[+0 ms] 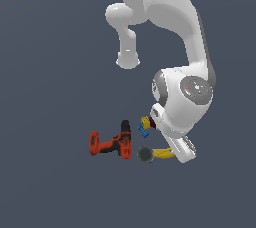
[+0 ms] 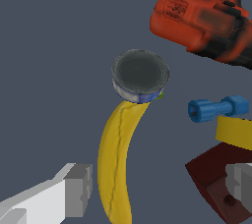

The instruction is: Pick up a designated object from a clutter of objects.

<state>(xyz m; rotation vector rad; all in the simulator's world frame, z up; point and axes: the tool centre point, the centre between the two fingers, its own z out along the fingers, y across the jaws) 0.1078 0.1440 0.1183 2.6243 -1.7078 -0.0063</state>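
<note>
Bananas are yellow, and this banana lies flat on the dark grey counter. One end touches the dark grey round object. In the wrist view the claw has its two grey fingers wide apart. One finger is just beside the banana. The other finger sits over the dark red-brown block. The banana is between the fingers, and nothing is held. The yellow-and-blue toy piece lies near the block. The orange-red and black power drill lies on its side, past the round object. In the exterior view the white arm bends low over the banana.
</note>
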